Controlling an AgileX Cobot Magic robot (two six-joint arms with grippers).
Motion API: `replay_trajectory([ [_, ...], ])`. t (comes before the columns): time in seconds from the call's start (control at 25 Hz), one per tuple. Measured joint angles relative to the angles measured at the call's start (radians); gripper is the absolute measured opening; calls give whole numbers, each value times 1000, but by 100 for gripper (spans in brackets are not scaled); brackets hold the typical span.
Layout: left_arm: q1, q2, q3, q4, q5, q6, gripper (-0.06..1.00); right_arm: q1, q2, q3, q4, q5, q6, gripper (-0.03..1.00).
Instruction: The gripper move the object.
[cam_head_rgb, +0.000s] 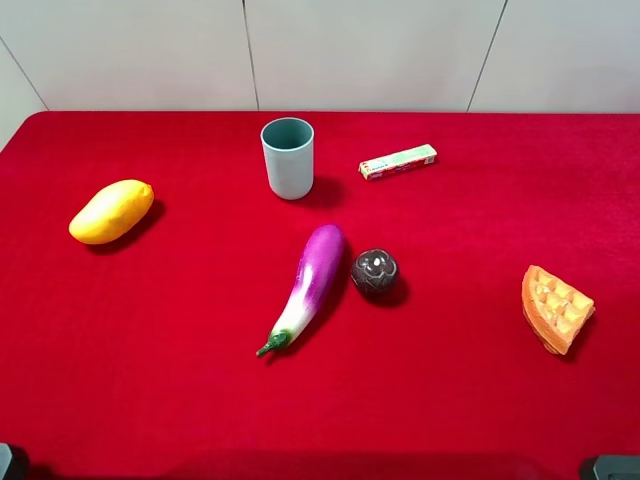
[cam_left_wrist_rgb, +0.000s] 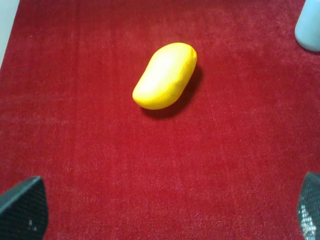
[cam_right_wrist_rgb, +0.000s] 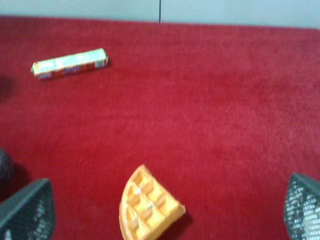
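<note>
From the high camera, the dark mottled ball (cam_head_rgb: 375, 273) sits on the red cloth (cam_head_rgb: 180, 380) near the middle of the table, just right of the purple eggplant (cam_head_rgb: 309, 283) and close beside its upper half, though whether they touch cannot be told. Farther back stands a grey-blue cup (cam_head_rgb: 288, 157), with a small green-and-white packet (cam_head_rgb: 398, 161) to its right. A yellow mango (cam_head_rgb: 111, 211) lies well off to the left, and an orange waffle wedge (cam_head_rgb: 555, 308) well off to the right. Only dark corners of the two arms show at the near edge, left and right, both far from the ball.

In the left wrist view, the left gripper (cam_left_wrist_rgb: 165, 212) shows only its two fingertips (cam_left_wrist_rgb: 24, 210) at opposite sides of the picture, spread wide with bare cloth between them. The mango lies ahead of it, apart from both tips, and the cup's edge shows at one corner. The ball is not in this view.

In the right wrist view, the right gripper (cam_right_wrist_rgb: 165, 212) likewise has its fingertips (cam_right_wrist_rgb: 27, 212) set wide apart, holding nothing. The waffle wedge lies between the tips without touching either, and the packet lies beyond. A dark rounded shape at the picture's edge beside one fingertip is probably the ball (cam_right_wrist_rgb: 4, 167), outside the open claw.
</note>
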Motion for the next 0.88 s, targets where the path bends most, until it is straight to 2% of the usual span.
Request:
replay_trajectory([
  [0.16,0,0,0,0,0,0,99,0,-80,76,0,-21,0,69],
  [0.44,0,0,0,0,0,0,99,-2,-80,84,2,-22,0,69],
  [0.76,0,0,0,0,0,0,99,-119,-80,94,3,-46,0,69],
  [0.88,0,0,0,0,0,0,99,-131,-80,94,3,-46,0,69],
])
